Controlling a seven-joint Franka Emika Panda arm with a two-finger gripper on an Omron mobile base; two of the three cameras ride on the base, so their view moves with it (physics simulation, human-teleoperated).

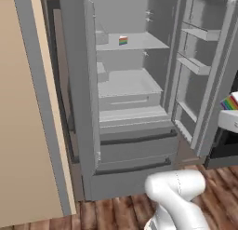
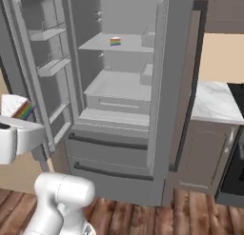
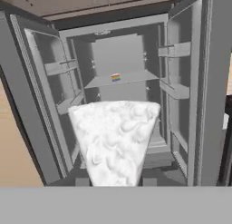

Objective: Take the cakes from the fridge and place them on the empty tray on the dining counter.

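The grey fridge (image 1: 135, 150) (image 2: 114, 153) (image 3: 204, 105) stands with both upper doors swung open. One small rainbow cake (image 1: 122, 40) (image 2: 115, 41) (image 3: 116, 78) sits on the upper shelf inside. My gripper (image 3: 115, 181) is shut on a second cake (image 3: 115, 137), a wedge whose white frosting faces the hand camera. That held slice (image 1: 229, 102) (image 2: 21, 108) hangs in front of the fridge, outside it, level with the open right door. The tray and the dining counter are out of view.
A tall beige panel (image 1: 23, 108) flanks the fridge on one side. On the other side are a marble-topped cabinet (image 2: 217, 103) and a dark oven front (image 2: 233, 172). The open door shelves (image 1: 200, 61) jut outward. Wood floor (image 1: 116, 210) lies below.
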